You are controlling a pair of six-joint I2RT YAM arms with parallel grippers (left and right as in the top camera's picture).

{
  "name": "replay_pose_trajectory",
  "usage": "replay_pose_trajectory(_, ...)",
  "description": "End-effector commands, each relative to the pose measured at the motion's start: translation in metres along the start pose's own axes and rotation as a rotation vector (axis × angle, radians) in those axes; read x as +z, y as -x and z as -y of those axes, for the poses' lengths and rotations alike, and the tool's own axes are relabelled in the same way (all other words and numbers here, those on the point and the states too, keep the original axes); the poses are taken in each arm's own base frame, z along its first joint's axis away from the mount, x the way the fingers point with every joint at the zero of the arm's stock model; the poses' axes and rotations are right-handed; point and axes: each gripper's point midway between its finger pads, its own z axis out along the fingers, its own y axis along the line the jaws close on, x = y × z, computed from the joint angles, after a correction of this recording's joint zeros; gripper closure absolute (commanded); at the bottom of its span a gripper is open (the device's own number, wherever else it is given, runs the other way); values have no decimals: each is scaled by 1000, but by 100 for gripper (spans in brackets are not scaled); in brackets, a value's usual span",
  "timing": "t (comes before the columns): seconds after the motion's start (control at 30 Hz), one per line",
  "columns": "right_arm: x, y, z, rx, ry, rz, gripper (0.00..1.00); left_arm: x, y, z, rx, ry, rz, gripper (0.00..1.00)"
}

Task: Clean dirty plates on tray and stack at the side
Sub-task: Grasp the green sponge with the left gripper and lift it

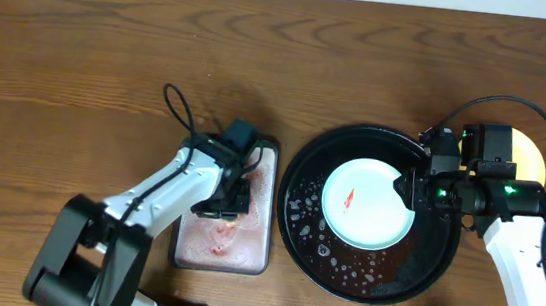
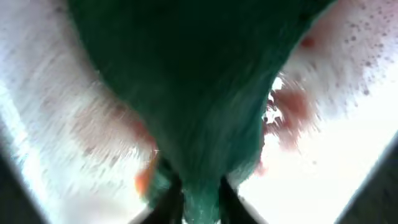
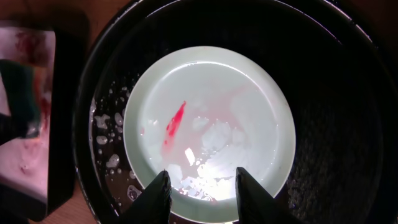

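A pale mint-white plate (image 1: 368,204) (image 3: 217,99) with a red smear (image 3: 174,124) and foam lies in the black tray (image 1: 439,259) (image 3: 336,124). My right gripper (image 1: 412,190) (image 3: 204,186) hovers at the plate's right rim, jaws apart, with nothing between them. A yellow plate (image 1: 529,158) shows partly behind the right arm, outside the tray. My left gripper (image 1: 232,201) (image 2: 199,202) is down in the grey pan (image 1: 253,252), its fingers pinched on a green sponge (image 2: 193,93).
The pan holds pink foamy water (image 2: 348,143) and stands just left of the tray. Soap bubbles (image 1: 328,259) dot the tray floor around the plate. Brown wooden table (image 1: 111,57) spreads to the back and left.
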Motion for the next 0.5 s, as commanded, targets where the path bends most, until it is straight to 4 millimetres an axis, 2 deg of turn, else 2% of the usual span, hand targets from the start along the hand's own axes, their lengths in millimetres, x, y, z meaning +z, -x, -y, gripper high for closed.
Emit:
replay_pose_trajectory(0.0, -3, 3, -5, -25, 13, 11, 68, -43, 16, 8, -2, -84, 131, 54)
replay_pose_trajectory(0.03, -3, 3, -5, -25, 13, 11, 68, -50, 18, 8, 7, -93, 160, 48)
replay_pose_trajectory(0.1, -3, 3, -5, -25, 13, 11, 69, -64, 25, 6, 23, -89, 235, 44)
replay_pose_trajectory(0.23, -3, 3, -5, -25, 14, 10, 69, -72, 43, -11, 14, 4, 356, 44)
replay_pose_trajectory(0.33, -3, 3, -5, -25, 14, 10, 69, -58, 52, -14, 10, 30, 384, 44)
replay_pose_trajectory(0.43, -3, 2, -5, -23, 14, 7, 70, -32, 59, -13, 10, 31, 377, 45)
replay_pose_trajectory(0.47, -3, 2, -5, -23, 14, 6, 70, -23, 60, -13, 11, 34, 366, 48)
